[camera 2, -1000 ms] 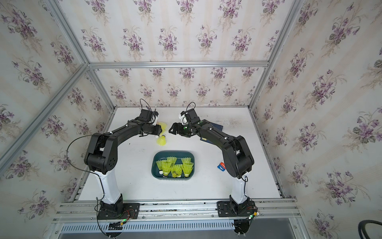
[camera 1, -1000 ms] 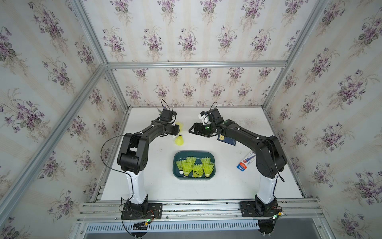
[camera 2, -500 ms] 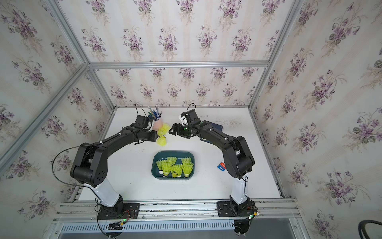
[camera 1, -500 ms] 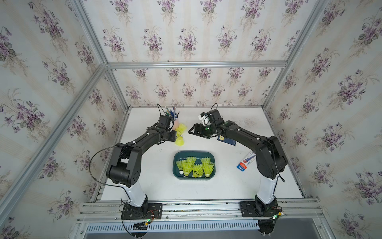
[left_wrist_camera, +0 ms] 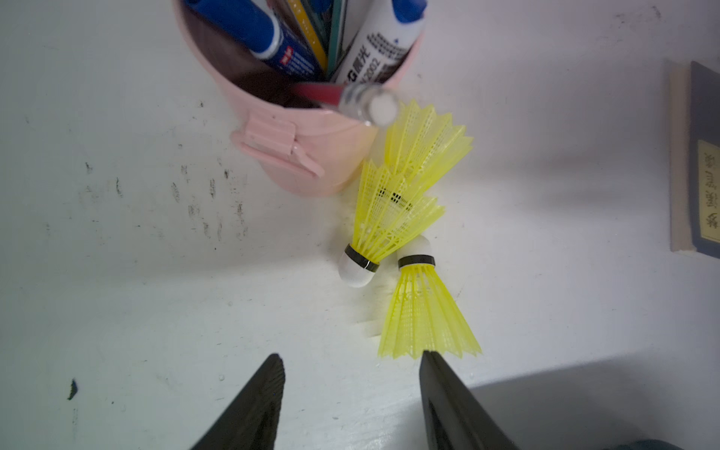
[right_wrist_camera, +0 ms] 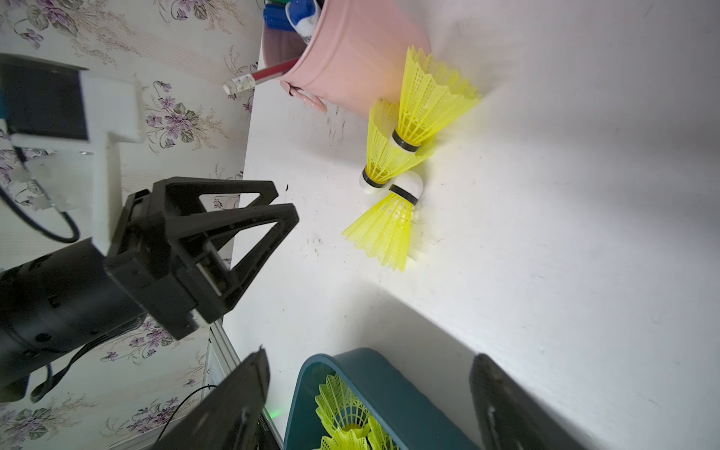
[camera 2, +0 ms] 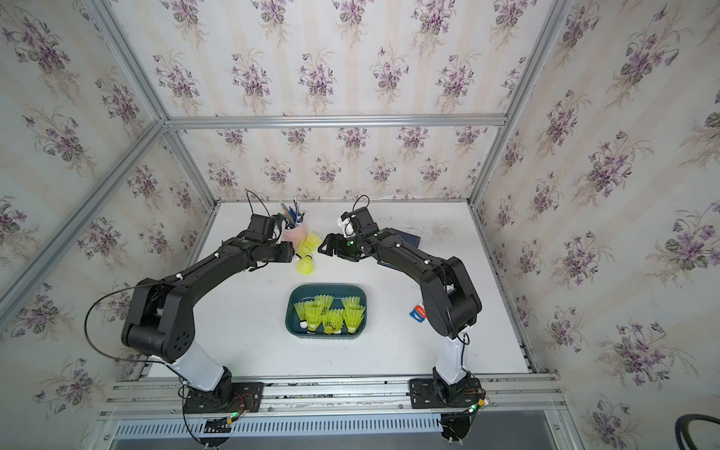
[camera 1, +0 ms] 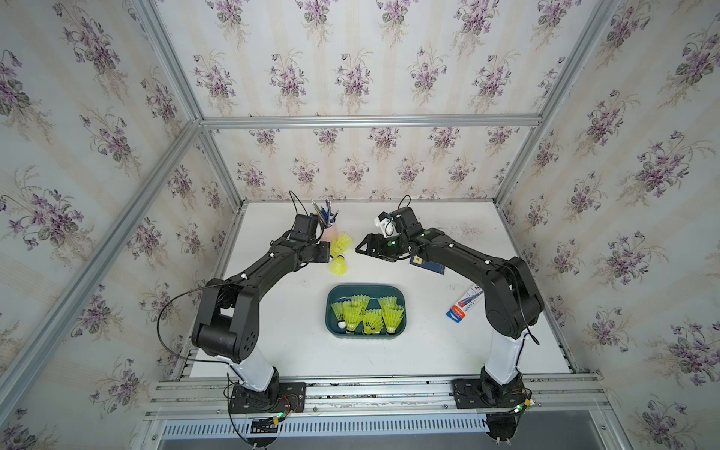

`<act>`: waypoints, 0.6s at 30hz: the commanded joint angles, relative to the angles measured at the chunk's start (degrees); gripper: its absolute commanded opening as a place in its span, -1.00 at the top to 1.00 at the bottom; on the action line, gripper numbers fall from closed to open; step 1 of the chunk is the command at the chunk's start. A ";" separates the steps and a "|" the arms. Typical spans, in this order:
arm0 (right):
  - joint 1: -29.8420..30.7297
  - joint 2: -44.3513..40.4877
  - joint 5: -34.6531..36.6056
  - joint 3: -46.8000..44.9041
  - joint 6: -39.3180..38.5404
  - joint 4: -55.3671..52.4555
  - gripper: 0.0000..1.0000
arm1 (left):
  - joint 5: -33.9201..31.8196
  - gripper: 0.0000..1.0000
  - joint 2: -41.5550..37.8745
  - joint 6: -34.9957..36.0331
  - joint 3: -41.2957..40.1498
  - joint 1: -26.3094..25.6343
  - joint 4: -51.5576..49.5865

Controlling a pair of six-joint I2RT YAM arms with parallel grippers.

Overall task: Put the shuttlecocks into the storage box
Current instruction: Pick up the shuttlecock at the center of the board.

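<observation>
Storage box (camera 1: 365, 289): dark teal tray standing on the white table (camera 1: 296, 343), between the two arm bases. It contains a cluster of shuttlecocks (camera 1: 368, 313) packed toward its near wall, white tips toward that wall. The far strip of its floor is bare.

Right gripper (right_wrist_camera: 368, 358): jaws spread wide, gripping nothing, raised over the table beyond the box's far rim.

Left gripper (left_wrist_camera: 349, 358): jaws parted with nothing between them. Its finger tips are raised above the table, clear of the single loose shuttlecock.

Navy book (camera 1: 426, 265): flat on the table under the right arm. Its cover label carries Chinese characters, which are not legible.

Pink pen cup (left_wrist_camera: 311, 156): upright near the far wall, holding pens and markers. One white marker (left_wrist_camera: 374, 50) shows Chinese print and the digits 2002.

Red, white and blue tube (camera 1: 465, 306): lies beside the right arm; its print is too small to read.

Loose shuttlecocks, outside the box: a nested pair (left_wrist_camera: 389, 210) lies against the cup. A single one (left_wrist_camera: 424, 315) lies tip to tip with the pair.
</observation>
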 commanded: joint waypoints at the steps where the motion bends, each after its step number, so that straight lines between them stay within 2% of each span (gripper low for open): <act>1: 0.03 -0.47 -0.80 -0.28 -0.43 1.37 -0.68 | -1.72 -0.19 -3.50 -2.38 -2.71 -0.08 1.45; 5: -0.02 -0.37 -0.91 -0.44 -0.33 1.80 -0.67 | -2.02 -0.12 -5.54 -4.73 -7.57 0.55 2.70; 7: 0.03 -0.04 -0.91 -0.21 -0.46 2.02 -0.67 | -1.38 -0.12 -5.22 -5.80 -9.63 1.14 4.11; 8: -0.04 0.24 -0.96 -0.04 -0.43 2.10 -0.67 | -0.61 -0.04 -4.86 -6.36 -10.43 1.68 5.23; 10: 0.00 0.99 -1.14 0.57 -0.48 2.23 -0.67 | 0.85 -0.02 -3.80 -7.19 -11.67 2.50 7.97; 18: -0.15 4.98 -1.53 4.09 -0.23 2.05 -0.66 | 7.53 -0.01 3.53 -7.28 -11.28 3.76 17.78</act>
